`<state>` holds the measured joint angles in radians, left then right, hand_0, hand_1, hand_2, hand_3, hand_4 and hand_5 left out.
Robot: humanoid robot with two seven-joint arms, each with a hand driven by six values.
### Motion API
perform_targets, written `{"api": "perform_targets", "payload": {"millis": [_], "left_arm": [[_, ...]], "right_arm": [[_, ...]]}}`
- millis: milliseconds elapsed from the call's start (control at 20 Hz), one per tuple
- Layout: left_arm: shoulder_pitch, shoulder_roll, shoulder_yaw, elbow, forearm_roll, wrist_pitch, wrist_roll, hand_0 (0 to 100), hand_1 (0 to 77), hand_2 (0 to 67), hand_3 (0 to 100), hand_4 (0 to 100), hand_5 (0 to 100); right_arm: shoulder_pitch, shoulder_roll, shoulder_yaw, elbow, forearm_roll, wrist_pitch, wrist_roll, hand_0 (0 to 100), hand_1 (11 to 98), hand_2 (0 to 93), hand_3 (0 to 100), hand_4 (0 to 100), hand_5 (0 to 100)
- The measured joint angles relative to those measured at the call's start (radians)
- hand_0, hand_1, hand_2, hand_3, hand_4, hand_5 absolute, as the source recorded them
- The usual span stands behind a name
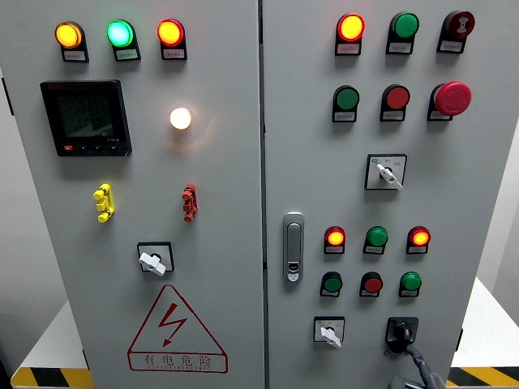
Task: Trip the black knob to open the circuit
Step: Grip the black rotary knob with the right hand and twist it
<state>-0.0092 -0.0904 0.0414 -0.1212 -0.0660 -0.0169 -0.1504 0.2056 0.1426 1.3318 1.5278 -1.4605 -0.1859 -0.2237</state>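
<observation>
The black knob point(401, 331) sits on a black square plate at the lower right of the right cabinet door point(478, 203). My right hand point(415, 369) comes up from the bottom edge just below it. The grey top of the hand reaches the knob's lower edge and seems to touch it. Most of the hand is cut off by the bottom of the picture. The left arm does not show.
A white selector switch point(328, 332) stands left of the knob, and another point(388, 173) higher up. Rows of lit and unlit pilot lamps and push buttons fill the door, with a red emergency stop point(452, 98). The door latch point(293, 246) is at the centre seam.
</observation>
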Motion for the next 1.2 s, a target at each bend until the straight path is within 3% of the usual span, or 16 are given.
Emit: {"api": "perform_targets", "payload": {"millis": [1200], "left_arm": [[0.000,0.000,0.000,0.000,0.000,0.000,0.000,0,3.1,12.8,21,7,2]], "right_arm": [[0.005,0.0000,-0.020,0.000,0.000,0.006,-0.005,100,91.2,7.1,97,100,100]]}}
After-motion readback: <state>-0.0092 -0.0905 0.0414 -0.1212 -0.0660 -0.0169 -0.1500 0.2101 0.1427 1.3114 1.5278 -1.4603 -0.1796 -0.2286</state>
